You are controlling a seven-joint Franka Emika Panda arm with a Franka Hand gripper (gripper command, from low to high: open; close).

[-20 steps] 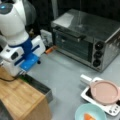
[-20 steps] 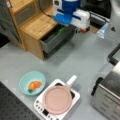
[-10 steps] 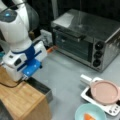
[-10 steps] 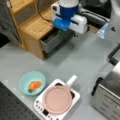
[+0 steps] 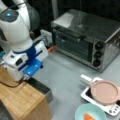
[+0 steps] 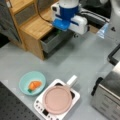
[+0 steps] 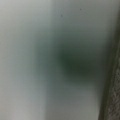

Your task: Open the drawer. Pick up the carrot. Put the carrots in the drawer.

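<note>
The drawer (image 6: pixel 53 41) stands pulled out of the wooden cabinet (image 6: pixel 35 27) in both front views, and the arm's blue and white head hangs right over it, so the pincer (image 6: pixel 58 31) is down at the open drawer. Its fingers are hidden behind the head, and I cannot tell whether they are apart or together. In a front view the drawer (image 5: pixel 40 86) shows only as a dark rim below the head, beside the cabinet's light top.

The carrot (image 6: pixel 34 85) lies in the light blue bowl (image 6: pixel 32 82), well away from the drawer, toward that view's bottom left; in a front view the same bowl (image 5: pixel 91 112) sits at the bottom edge with a bit of orange in it. The wrist view gives only a grey-green blur with a dark patch — nothing there can be named.

Compared with a second ago, the arm's head has barely moved over the drawer — the bowl and carrot have stayed put.

On the grey tabletop (image 6: pixel 82 62) near the bowl stands a white hotplate (image 6: pixel 58 98) with a pink pan (image 6: pixel 57 100); the silver toaster oven (image 5: pixel 87 40) stands well beyond the drawer.
</note>
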